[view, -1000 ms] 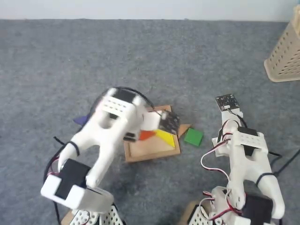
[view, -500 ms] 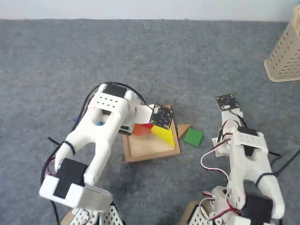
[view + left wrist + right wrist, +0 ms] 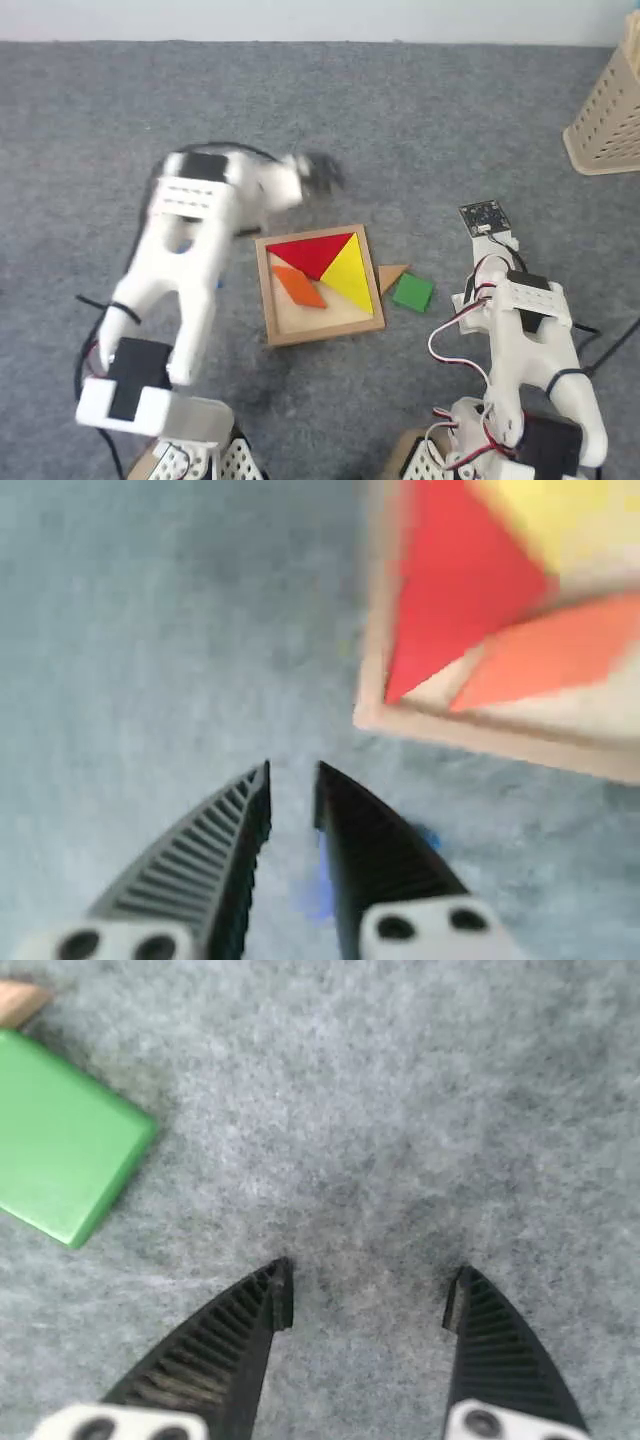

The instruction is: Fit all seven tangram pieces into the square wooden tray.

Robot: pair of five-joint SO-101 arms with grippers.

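Note:
The square wooden tray lies mid-table and holds a red triangle, a yellow triangle and an orange parallelogram. A green square and a small tan triangle lie on the carpet just right of it. My left gripper hangs beyond the tray's far-left corner. In the left wrist view the left gripper is empty with a narrow gap, close to the tray. A blue piece peeks from behind one finger. My right gripper is open over bare carpet beside the green square.
A perforated beige basket stands at the far right edge. Grey carpet covers the table all round the tray. The right arm's body rises from the near right side.
The left arm has lifted off the tray and swung back toward the far left, leaving the orange parallelogram lying in the tray. The right arm has not moved.

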